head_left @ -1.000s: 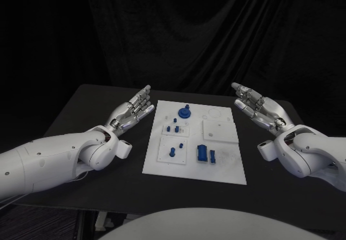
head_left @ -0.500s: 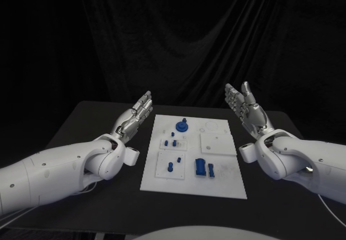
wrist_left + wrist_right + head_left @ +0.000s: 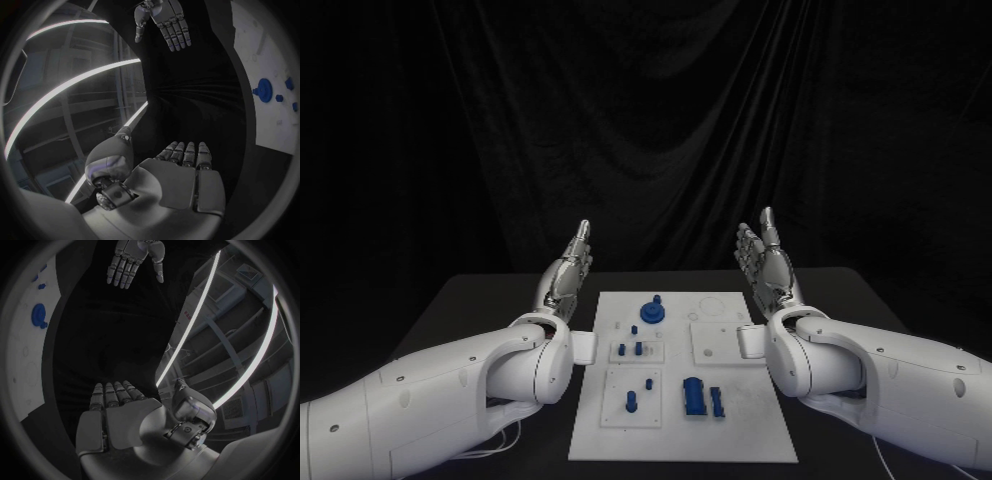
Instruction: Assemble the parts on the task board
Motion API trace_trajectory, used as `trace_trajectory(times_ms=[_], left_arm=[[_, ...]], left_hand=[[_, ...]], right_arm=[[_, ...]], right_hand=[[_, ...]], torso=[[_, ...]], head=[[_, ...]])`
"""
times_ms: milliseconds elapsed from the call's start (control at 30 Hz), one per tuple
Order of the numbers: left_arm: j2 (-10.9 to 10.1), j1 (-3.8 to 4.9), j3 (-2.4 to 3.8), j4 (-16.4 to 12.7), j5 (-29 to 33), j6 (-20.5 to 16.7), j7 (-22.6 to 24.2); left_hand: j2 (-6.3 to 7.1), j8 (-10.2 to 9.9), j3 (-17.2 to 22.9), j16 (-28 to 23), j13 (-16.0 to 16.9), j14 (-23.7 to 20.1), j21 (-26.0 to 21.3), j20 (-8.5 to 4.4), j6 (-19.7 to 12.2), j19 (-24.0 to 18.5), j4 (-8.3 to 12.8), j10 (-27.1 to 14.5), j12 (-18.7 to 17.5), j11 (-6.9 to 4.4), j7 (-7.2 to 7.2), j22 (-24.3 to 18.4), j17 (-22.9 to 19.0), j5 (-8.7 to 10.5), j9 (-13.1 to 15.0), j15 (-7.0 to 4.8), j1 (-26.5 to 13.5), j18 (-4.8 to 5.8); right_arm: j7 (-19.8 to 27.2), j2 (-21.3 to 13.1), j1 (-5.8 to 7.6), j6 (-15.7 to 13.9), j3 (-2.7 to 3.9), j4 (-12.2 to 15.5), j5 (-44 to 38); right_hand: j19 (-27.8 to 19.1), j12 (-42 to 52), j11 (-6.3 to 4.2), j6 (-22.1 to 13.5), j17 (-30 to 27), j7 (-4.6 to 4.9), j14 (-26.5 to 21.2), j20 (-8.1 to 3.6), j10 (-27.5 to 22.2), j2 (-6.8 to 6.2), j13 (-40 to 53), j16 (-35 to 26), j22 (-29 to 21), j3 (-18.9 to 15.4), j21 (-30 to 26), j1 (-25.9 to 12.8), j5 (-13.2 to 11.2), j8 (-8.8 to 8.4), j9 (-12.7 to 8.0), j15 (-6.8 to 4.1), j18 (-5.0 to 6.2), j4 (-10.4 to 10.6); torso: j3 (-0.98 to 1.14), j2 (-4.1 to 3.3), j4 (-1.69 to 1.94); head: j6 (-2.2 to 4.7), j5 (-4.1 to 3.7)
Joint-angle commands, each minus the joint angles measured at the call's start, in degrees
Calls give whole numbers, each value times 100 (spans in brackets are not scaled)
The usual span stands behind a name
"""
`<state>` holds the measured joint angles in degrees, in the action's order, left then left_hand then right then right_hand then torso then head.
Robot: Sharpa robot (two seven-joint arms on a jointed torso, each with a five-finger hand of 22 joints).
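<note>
With both your left hand (image 3: 568, 272) and right hand (image 3: 764, 264) empty, fingers straight, either side of the board (image 3: 687, 437), lower one onto a blue part (image 3: 694, 394) squarely.

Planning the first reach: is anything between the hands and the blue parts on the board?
Nothing visible. The left hand and right hand are raised, open and empty, on either side of the board. The blue parts lie uncovered on it, with only open air between them and the hands.
</note>
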<state>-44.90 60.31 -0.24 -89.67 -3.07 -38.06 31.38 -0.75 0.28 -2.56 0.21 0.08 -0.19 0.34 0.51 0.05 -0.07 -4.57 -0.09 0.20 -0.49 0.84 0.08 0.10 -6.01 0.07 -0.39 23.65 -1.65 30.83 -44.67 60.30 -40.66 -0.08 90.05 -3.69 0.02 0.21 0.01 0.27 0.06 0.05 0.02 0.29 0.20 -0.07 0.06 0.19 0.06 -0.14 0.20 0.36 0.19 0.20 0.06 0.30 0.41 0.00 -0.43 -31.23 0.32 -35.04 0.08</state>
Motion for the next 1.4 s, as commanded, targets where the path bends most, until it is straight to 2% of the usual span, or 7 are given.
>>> trace_trajectory(times_ms=[33, 67, 400, 800, 867, 900, 1400], left_arm=[[20, -15, 23, -28, 306, -604, -158], [20, -15, 24, -29, 307, -606, -158], [20, -15, 24, -29, 307, -606, -158], [20, -15, 24, -29, 307, -606, -158], [20, -15, 24, -29, 307, -606, -158], [20, -15, 24, -29, 307, -606, -158], [20, -15, 24, -29, 307, -606, -158]], left_hand=[[75, -28, 256, -21, -8, 19, -34, -51, -5, 7, 457, 9, -20, 49, -84, -8, -10, 197, -7, 39, -775, 165], [75, -28, 256, -21, -8, 19, -34, -51, -5, 7, 457, 9, -20, 49, -84, -8, -10, 601, -7, 39, -819, 165], [75, -28, 256, -21, -8, 19, -34, -51, -5, 7, 457, 9, -20, 49, -84, -8, -10, 601, -7, 39, -1374, 165], [75, -28, 256, -21, -8, 19, -34, -51, -5, 7, 457, 9, -20, 49, -84, -8, -10, 601, -7, 39, -1745, 165], [75, -28, 256, -21, -8, 19, -34, -51, -5, 7, 457, 9, -20, 49, -84, -8, -10, 601, -7, 39, -1961, 165], [75, -28, 256, -21, -8, 19, -34, -51, -5, 7, 457, 9, -20, 49, -84, -8, -10, 601, -7, 39, -2365, 165], [75, -28, 256, -21, -8, 19, -34, -51, -5, 7, 457, 9, -20, 49, -84, -8, -10, 601, -7, 39, -2365, 165]], right_arm=[[-103, -2, -14, -345, 8, -10, 369], [-103, -2, -14, -345, 8, -10, 369], [-103, -2, -14, -345, 8, -10, 369], [-103, -2, -14, -345, 8, -10, 369], [-103, -2, -14, -345, 8, -10, 369], [-103, -2, -14, -345, 8, -10, 369], [-103, -2, -14, -345, 8, -10, 369]], right_hand=[[-2, -21, -1, -27, -6, -5, -2, -29, -20, 7, -6, -19, -6, 14, -20, -36, -19, -20, -6, -30, -41, 0], [-2, -21, -1, -27, -6, -5, -2, -29, -20, 7, -6, -19, -6, 14, -20, -36, -19, -20, -6, -30, -41, 0], [-2, -21, -1, -27, -6, -5, -2, -29, -20, 7, -6, -19, -6, 14, -20, -36, -19, -20, -6, -30, -41, 0], [-2, -21, -1, -27, -6, -5, -2, -29, -20, 7, -6, -19, -6, 14, -20, -36, -19, -20, -6, -30, -41, 0], [-2, -21, -1, -27, -6, -5, -2, -29, -20, 7, -6, -19, -6, 14, -20, -36, -19, -20, -6, -30, -41, 0], [-2, -21, -1, -27, -6, -5, -2, -29, -20, 7, -6, -19, -6, 14, -20, -36, -19, -20, -6, -30, -41, 0], [-2, -21, -1, -27, -6, -5, -2, -29, -20, 7, -6, -19, -6, 14, -20, -36, -19, -20, -6, -30, -41, 0]], torso=[[43, 5, -32], [43, 5, -32], [43, 5, -32], [43, 5, -32], [43, 5, -32], [43, 5, -32], [43, 5, -32]], head=[[66, -8], [66, -8], [66, -8], [66, -8], [66, -8], [66, -8], [66, -8]])
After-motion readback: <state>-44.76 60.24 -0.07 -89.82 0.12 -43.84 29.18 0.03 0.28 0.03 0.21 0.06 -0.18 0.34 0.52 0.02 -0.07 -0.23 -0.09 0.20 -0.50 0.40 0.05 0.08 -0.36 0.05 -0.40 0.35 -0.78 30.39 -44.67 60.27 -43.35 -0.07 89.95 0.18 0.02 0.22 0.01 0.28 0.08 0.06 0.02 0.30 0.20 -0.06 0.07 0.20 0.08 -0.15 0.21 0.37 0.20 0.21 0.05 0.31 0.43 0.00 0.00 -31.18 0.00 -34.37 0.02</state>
